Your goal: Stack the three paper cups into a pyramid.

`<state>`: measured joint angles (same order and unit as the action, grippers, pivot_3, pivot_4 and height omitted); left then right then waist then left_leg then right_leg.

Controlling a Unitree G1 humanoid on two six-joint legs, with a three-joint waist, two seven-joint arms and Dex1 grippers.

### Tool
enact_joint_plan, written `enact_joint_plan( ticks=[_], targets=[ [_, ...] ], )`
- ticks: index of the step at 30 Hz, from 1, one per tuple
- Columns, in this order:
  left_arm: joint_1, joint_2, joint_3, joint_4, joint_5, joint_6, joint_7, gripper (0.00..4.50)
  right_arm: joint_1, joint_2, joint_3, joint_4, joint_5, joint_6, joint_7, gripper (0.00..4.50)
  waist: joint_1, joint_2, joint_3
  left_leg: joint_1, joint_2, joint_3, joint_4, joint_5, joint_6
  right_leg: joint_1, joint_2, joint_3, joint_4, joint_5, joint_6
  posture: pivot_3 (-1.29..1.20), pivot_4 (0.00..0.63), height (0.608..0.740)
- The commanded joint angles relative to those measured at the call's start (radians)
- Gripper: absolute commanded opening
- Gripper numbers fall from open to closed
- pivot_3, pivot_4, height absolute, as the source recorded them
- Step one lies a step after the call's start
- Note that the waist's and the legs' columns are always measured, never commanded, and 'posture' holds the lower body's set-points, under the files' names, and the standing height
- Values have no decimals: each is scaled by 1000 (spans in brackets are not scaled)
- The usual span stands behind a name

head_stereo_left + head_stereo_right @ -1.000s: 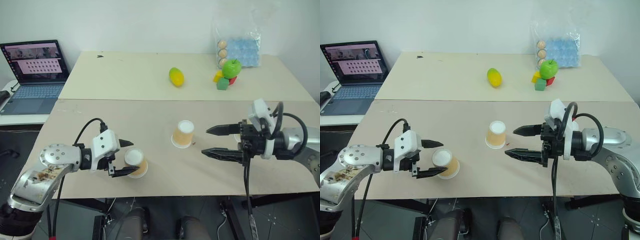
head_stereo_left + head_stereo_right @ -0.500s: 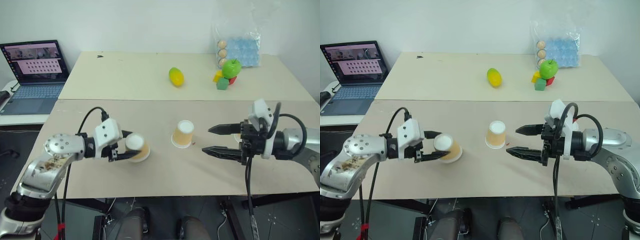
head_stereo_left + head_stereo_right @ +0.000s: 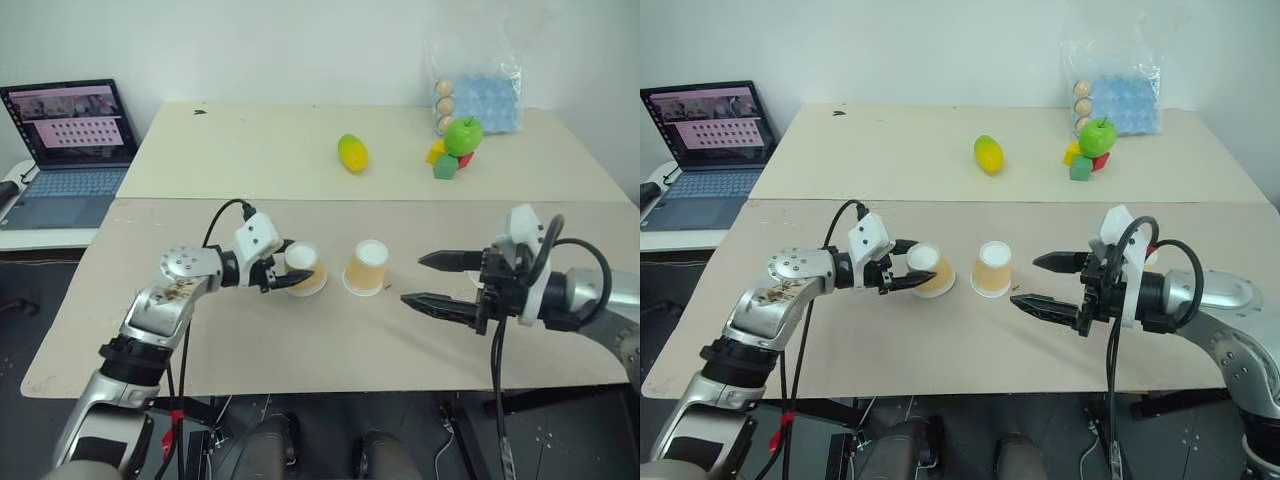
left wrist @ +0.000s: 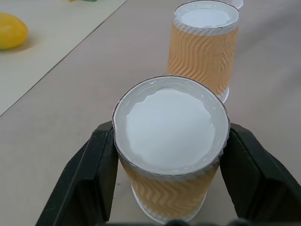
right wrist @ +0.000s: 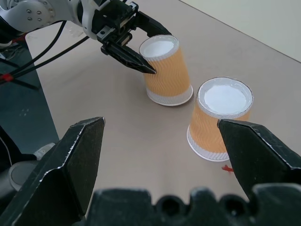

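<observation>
Two paper cups stand upside down, white bases up, on the near table. My left gripper (image 3: 296, 268) is shut on the left cup (image 3: 305, 270), with one black finger (image 4: 89, 179) on each side of its tan wall. That cup leans slightly and sits just left of the second cup (image 3: 366, 267), with a small gap between them. My right gripper (image 3: 413, 279) hangs open to the right of the second cup, holding nothing. The third cup is hidden behind my right gripper. No cup sits on another.
An open laptop (image 3: 70, 140) sits on a side table at the far left. On the back table lie a yellow-green fruit (image 3: 352, 153), a green apple (image 3: 463, 135) on coloured blocks, and a plastic bag (image 3: 480, 90).
My left gripper closed on the left cup and carried it forward and to the right, up beside the middle cup. The right gripper stayed where it was, open.
</observation>
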<state>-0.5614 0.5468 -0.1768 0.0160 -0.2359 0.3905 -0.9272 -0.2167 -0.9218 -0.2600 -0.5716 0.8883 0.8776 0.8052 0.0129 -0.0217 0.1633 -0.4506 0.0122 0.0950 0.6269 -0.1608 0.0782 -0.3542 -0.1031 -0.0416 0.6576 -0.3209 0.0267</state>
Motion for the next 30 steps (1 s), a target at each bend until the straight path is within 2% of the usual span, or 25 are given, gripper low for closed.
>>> enact_joint_plan(
  ticks=[1, 12, 25, 27, 28, 29, 30],
  targets=[
    [-46, -21, 1, 40, 9, -21, -3, 2649, 18, 7, -63, -52, 33, 0, -36, 4500, 0, 0, 0, 0, 0, 0, 0, 0, 0, 0, 0, 0, 0, 0, 0, 0, 150, 740],
    [-142, -88, -58, 145, 24, -34, -89, 2649, 61, 6, -88, -82, 34, -14, -100, 4500, 1, 0, 0, 0, 0, 0, 1, 0, 1, 0, 0, 0, 0, 1, 1, 0, 150, 740],
    [-178, -66, -67, 217, 78, -112, -160, 2649, 77, 9, -95, -86, 22, -21, -127, 4500, -1, 0, 0, 0, 0, 0, 2, 0, 1, 0, 0, 0, 0, 1, 1, 0, 150, 740],
    [-181, -66, -67, 220, 85, -116, -166, 3606, 70, 10, -88, -80, 17, -24, -128, 4500, -2, 0, 0, 0, 0, 0, 1, 0, 1, 0, 0, 0, 0, 1, 1, 0, 150, 740],
    [-182, -66, -65, 219, 85, -113, -170, 3828, 67, 10, -86, -78, 16, -24, -129, 4500, -2, 0, 0, 0, 0, 0, 1, 0, 1, 0, 0, 0, 0, 1, 1, 0, 150, 740],
    [-183, -66, -64, 218, 86, -111, -172, 4244, 66, 10, -85, -78, 15, -25, -130, 4500, -1, 0, 0, 0, 0, 0, 1, 0, 1, 0, 0, 0, 0, 1, 1, 0, 150, 740],
    [-186, -65, -62, 218, 86, -109, -175, 4377, 65, 10, -84, -77, 15, -25, -131, 4500, -1, 0, 0, 0, 0, 0, 1, 0, 1, 0, 1, 0, 0, 1, 1, 0, 150, 740]
  ],
)
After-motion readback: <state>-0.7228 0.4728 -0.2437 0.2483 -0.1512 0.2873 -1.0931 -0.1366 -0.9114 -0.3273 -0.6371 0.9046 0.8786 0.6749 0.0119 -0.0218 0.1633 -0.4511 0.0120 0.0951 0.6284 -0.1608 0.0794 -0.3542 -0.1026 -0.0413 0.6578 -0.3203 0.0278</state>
